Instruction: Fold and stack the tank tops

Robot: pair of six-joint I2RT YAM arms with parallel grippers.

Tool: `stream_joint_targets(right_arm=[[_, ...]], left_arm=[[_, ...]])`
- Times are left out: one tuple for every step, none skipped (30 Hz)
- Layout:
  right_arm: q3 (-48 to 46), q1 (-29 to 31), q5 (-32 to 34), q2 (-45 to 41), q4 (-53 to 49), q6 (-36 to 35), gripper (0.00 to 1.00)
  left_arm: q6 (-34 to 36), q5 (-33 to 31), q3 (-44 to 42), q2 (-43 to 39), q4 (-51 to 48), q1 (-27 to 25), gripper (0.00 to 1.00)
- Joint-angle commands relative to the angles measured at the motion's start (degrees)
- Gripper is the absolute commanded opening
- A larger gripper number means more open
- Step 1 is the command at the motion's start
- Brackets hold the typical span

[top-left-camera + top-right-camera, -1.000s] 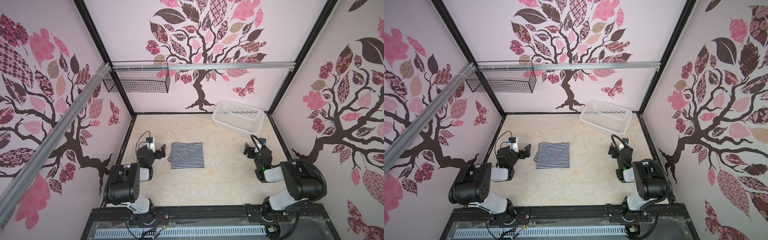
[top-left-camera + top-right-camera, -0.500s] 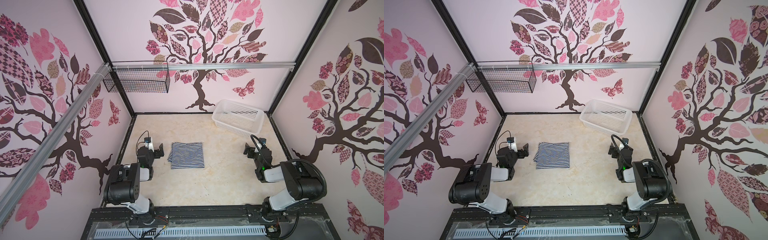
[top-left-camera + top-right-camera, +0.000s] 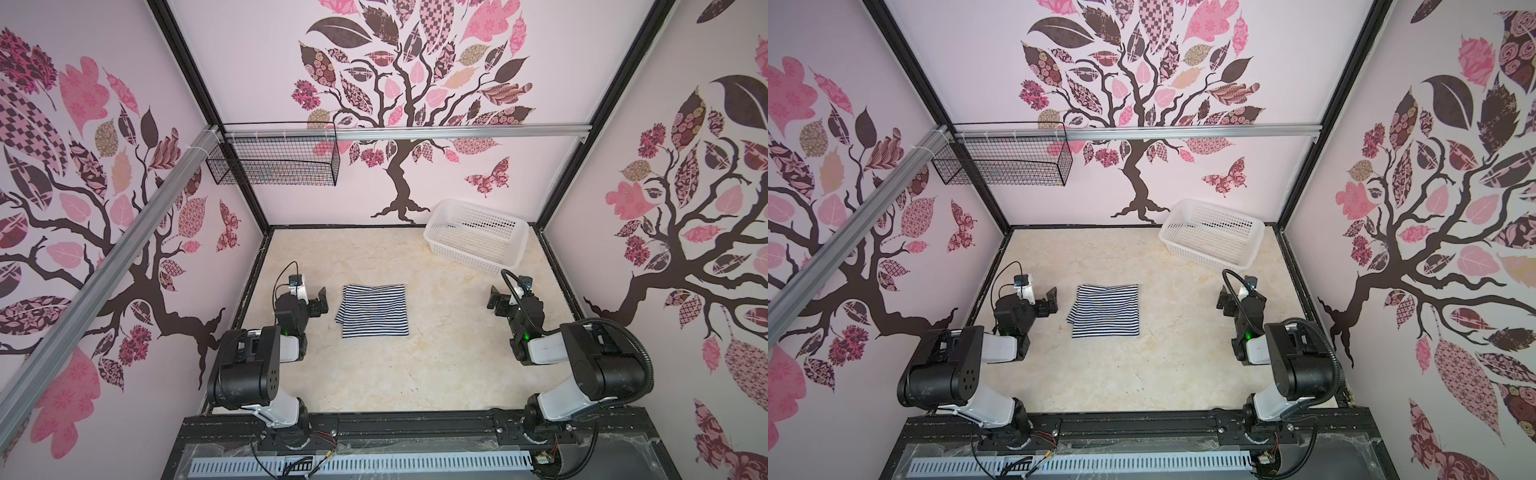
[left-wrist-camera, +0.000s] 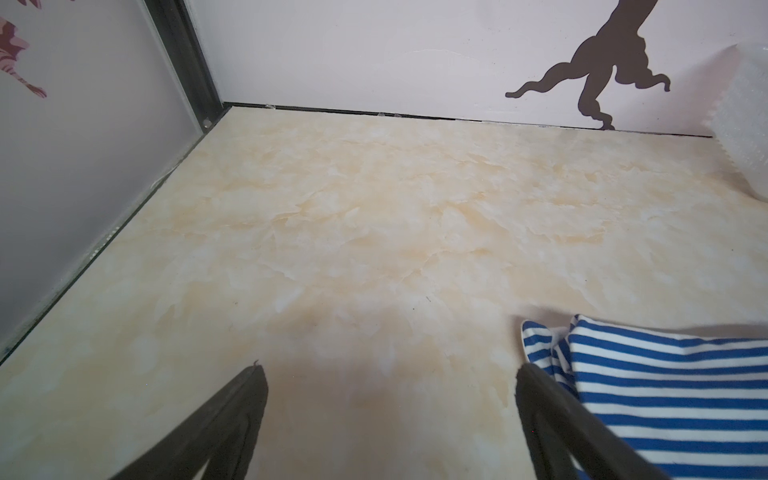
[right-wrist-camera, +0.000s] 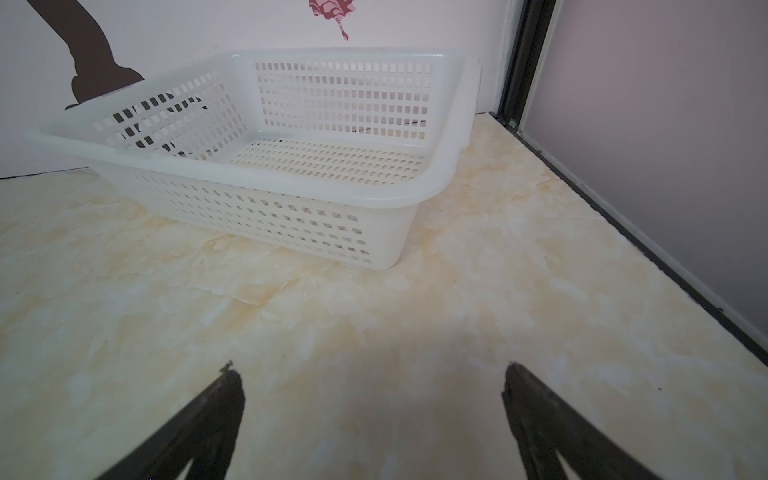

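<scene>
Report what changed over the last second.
Nothing clearly moved, and nothing was grasped or released. The left pincer and right pincer stay open and empty, the folded tank tops lie where they were, and the white basket is unmoved.

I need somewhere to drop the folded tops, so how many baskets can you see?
2. A white plastic basket stands on the table, far right; a black wire basket hangs from the rail, back left. None seems hidden.
</scene>
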Motion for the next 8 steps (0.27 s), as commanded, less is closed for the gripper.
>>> stream_joint_targets(right_arm=[[1.0, 0.4, 0.7, -0.3, 1.9, -0.3, 1.00], [1.1, 0.4, 0.6, -0.3, 1.9, -0.3, 1.00], [1.0, 0.4, 0.7, -0.2, 1.8, -0.3, 1.00], [1.1, 0.4, 0.7, -0.3, 1.8, -0.3, 1.00], [1.1, 0.4, 0.7, -0.3, 1.9, -0.3, 1.00], [1.0, 0.4, 0.7, -0.3, 1.9, -0.3, 1.00], [1.1, 0.4, 0.7, -0.3, 1.9, -0.3, 1.00], [1.1, 0.4, 0.7, -0.3, 1.8, -0.3, 1.00]], left_arm=[[0.2, -1.0, 2.0, 0.0, -0.8, -0.7, 0.97], [0.5, -2.7, 2.3, 0.1, -1.4, -1.4, 0.97], [0.5, -3.5, 2.5, -0.1, -2.0, -1.9, 0.97], [0.0, -3.5, 2.0, -0.5, -1.8, -1.9, 0.97], [-0.1, -3.0, 1.9, -0.6, -1.6, -1.7, 0.97], [0.2, -3.0, 2.1, -0.3, -1.4, -1.7, 0.97], [0.3, -3.1, 2.0, -0.3, -1.4, -1.7, 0.97], [0.2, -3.2, 2.0, -0.4, -1.8, -1.7, 0.97]])
